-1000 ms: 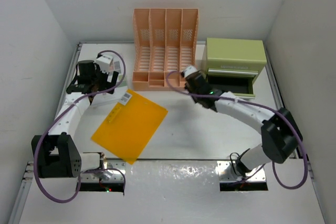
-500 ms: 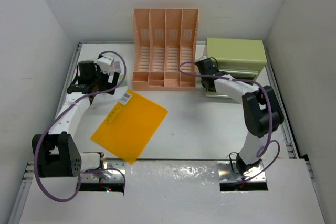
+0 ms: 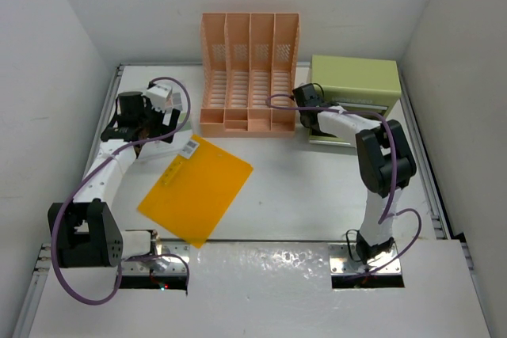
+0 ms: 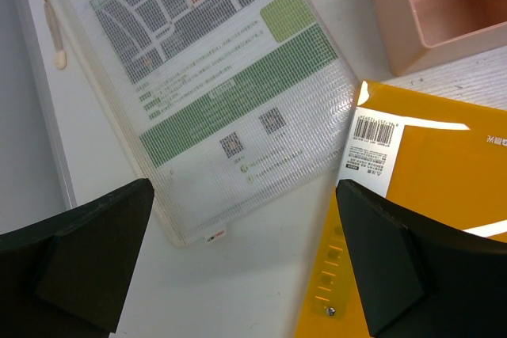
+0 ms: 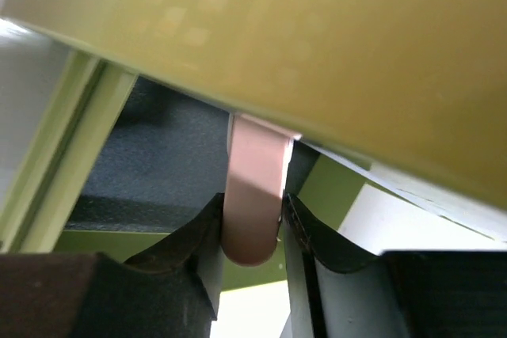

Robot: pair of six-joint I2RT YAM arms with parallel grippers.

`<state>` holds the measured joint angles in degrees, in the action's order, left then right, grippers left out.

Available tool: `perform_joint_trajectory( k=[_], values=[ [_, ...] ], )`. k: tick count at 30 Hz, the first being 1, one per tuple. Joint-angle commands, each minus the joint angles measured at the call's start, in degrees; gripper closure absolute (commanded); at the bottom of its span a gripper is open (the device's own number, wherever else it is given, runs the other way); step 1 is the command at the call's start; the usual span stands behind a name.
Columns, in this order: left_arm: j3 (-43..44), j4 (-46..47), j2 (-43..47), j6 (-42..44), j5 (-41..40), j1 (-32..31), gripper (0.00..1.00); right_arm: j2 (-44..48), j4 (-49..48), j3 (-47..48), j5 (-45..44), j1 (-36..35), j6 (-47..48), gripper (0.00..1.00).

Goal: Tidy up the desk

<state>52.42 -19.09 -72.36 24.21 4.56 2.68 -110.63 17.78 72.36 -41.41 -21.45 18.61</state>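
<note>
Right hand point(image 5: 252, 227): fingers point(image 5: 207, 235) sit against both sides of a loose pink object at the open drawer of the green box point(image 3: 352, 85), no gap visible, so it reads as gripping the object. Dark drawer interior shows just behind the object. The box stands at the back right, just beside the peach file rack point(image 3: 249, 61).

Left hand point(image 4: 238, 275): jaws fully spread, holding nothing, hanging above a clear mesh pouch point(image 4: 214, 93) with a printed sheet inside. The pouch lies flat at the back left. Its lower right edge lies near the barcode corner of an orange folder point(image 3: 198, 187); cannot tell if they touch. The folder lies flat, rotated, left of centre, in front of the rack.

The surface point(image 3: 317, 187) carries all of it: white, metal rails along the edges, white walls around.
</note>
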Motion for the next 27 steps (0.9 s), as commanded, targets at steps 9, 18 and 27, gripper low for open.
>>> perform_joint_trajectory(
  k=[9, 18, 27],
  values=[
    [0.1, 1.9, 1.2, 0.5, 0.5, 0.7, 0.0, 1.2, 0.9, 2.2, 1.7, 0.6, -1.0, 0.46],
    [0.1, 2.0, 0.8, 0.6, 0.9, 0.6, 0.0, 7.9, 3.9, 1.2, 8.0, 0.3, -4.7, 0.46],
    [0.1, 1.9, 0.6, 0.6, 1.4, 0.6, 0.0, 23.3, 0.3, -10.7, 20.5, 0.5, -14.6, 0.79]
  ],
)
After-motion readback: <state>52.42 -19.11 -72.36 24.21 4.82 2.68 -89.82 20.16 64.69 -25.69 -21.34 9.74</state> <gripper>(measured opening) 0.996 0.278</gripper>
